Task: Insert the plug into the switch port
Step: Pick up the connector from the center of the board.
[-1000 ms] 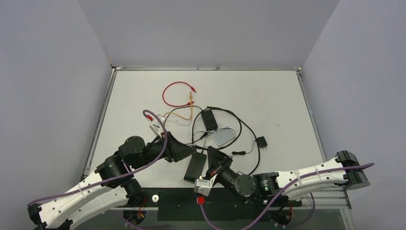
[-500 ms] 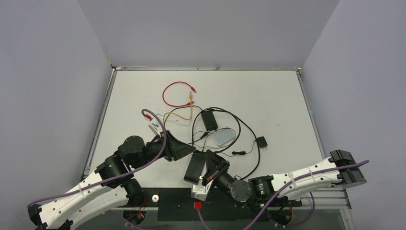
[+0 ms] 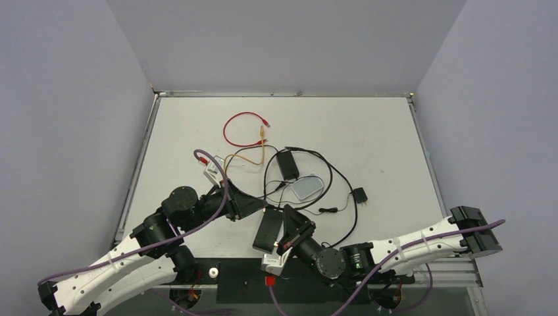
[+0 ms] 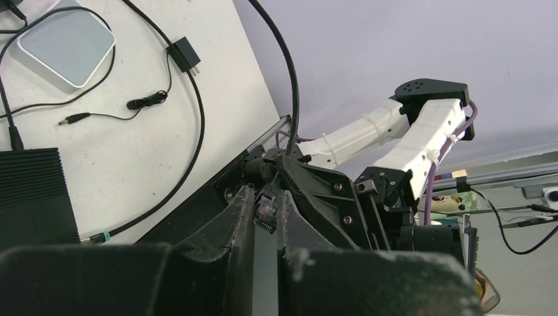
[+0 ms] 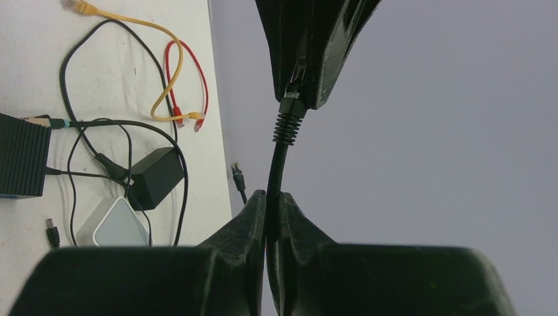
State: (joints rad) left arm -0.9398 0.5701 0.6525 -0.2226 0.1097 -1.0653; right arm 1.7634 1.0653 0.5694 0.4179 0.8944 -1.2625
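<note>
Plug (image 5: 293,99) is not yet in the socket; it hangs above the near edge of the table (image 3: 368,131), pinched between the closed fingers of the left gripper (image 4: 266,207). The right gripper (image 5: 271,204) is clamped on the black cable (image 5: 276,164) just behind the plug's boot, so both arms hold the same short stretch of cord. The switch (image 3: 268,229), a flat black ribbed box, lies on the table just beside and between the two grippers. Its row of ports cannot be made out in any view, so I cannot tell which way they face relative to the plug. By my reading the pick-up is done, while lining up with a port and pushing home are left. Loose black cords loop round the switch and run to a black adapter brick (image 3: 287,164) and past a light grey pad (image 3: 307,188). A small wall plug (image 3: 359,195) lies further right, and a red cable (image 3: 230,135) and a yellow cable (image 3: 253,153) lie well beyond. The tangle near the switch, and the two grippers crowding each other, look like the main hindrances.
</note>
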